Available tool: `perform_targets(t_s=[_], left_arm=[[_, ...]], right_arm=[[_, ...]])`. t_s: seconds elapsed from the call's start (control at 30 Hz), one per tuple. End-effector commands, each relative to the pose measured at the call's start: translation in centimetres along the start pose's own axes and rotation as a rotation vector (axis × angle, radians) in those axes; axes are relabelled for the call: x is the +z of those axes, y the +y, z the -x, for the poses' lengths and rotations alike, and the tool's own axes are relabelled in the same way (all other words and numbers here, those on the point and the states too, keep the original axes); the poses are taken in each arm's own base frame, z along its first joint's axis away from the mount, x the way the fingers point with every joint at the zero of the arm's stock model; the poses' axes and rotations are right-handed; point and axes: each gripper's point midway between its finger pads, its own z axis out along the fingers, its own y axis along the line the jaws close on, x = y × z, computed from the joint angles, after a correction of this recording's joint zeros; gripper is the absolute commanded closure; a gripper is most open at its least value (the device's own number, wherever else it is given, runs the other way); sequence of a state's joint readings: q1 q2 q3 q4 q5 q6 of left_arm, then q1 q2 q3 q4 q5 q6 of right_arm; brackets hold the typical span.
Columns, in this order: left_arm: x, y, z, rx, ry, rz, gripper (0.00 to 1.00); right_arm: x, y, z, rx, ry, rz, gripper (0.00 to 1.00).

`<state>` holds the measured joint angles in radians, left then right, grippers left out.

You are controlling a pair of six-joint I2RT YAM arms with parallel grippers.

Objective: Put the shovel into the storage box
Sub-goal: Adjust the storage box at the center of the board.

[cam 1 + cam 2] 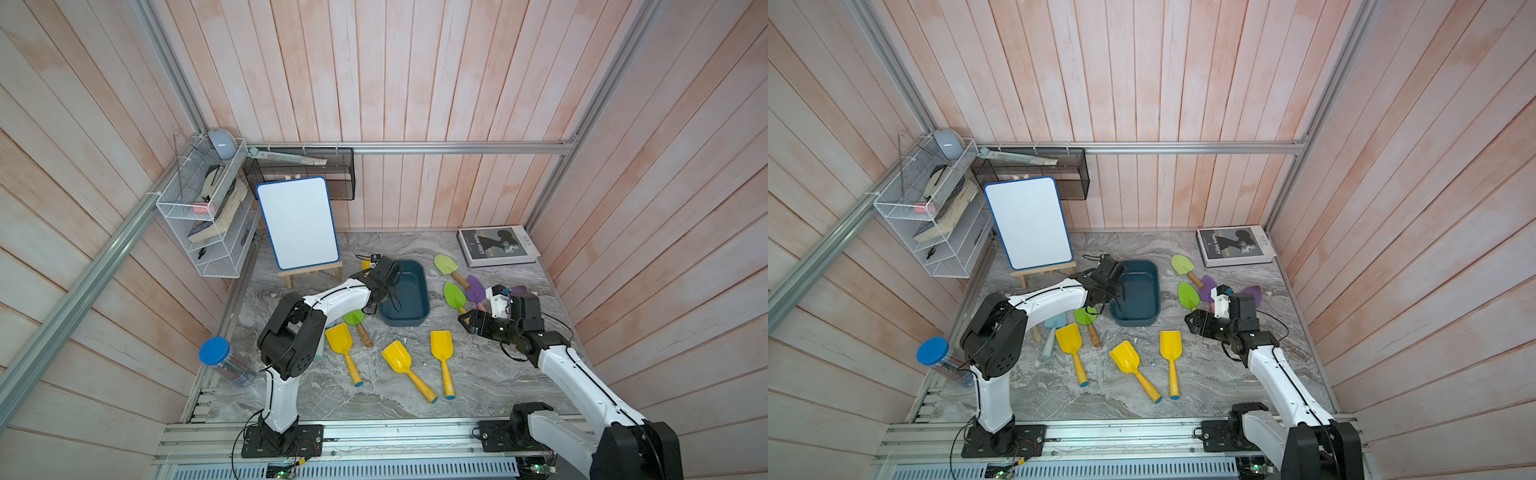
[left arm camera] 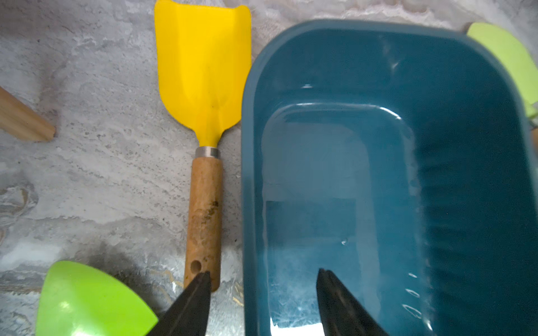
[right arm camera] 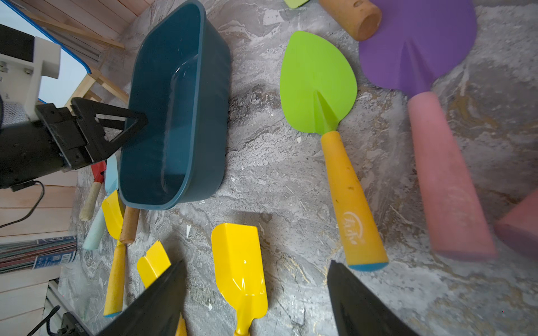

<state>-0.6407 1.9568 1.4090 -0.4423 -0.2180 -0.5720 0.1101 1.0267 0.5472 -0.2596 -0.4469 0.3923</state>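
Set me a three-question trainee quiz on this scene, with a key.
1. True or false: a shovel lies in the box.
2. In the left wrist view, the shovel alongside the box is: A purple, B yellow, C pink.
3. Fill in: the left claw and right claw are both ____.
Key: 1 false; 2 B; 3 open.
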Motion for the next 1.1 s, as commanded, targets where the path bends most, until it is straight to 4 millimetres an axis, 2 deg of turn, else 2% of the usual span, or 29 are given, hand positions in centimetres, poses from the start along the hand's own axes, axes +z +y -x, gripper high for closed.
perform_targets(t_s=[0.0,0.17,0.27,0.4,0.6,0.7,0.8,0.97,1.07], left_arm=[[-4.3,-1.9,3.8,0.019,-0.107,-0.069,0.34],[-7.6,-3.3,5.3,0.042,-0.158,-0.145,0.28],[-9.5,-3.6,5.6,0.053,-0.182,-0.182,0.27],[-12.6,-3.6,5.7,0.073,-0.239,-0.258,0.24],[-16.7,-3.4,4.7,0.139,-0.325,-0.372,0.11],[-17.6,-3.7,3.6,0.193,-0.318,-0.429,0.09],[-18.1,-4.4,2.5,0.224,-0.307,-0.502,0.09],[-18.9,-5.3,1.4,0.244,-0.32,-0.603,0.08],[-19.4,-5.6,1.3,0.26,-0.337,-0.633,0.08]], right_arm=[[0.0,0.0,0.1,0.003,-0.004,0.001,0.18],[-0.4,0.3,1.1,-0.009,-0.014,-0.004,0.18],[-0.8,0.5,2.4,-0.027,-0.025,-0.016,0.18],[-1.7,0.7,4.9,-0.07,-0.044,-0.058,0.18],[-2.5,0.7,9.2,-0.137,-0.065,-0.158,0.19],[-2.5,0.2,11.4,-0.182,-0.061,-0.229,0.19],[-1.9,0.0,12.8,-0.232,-0.026,-0.259,0.21],[0.0,-1.0,14.9,-0.342,0.045,-0.311,0.31],[1.4,-2.3,16.2,-0.405,0.089,-0.361,0.42]])
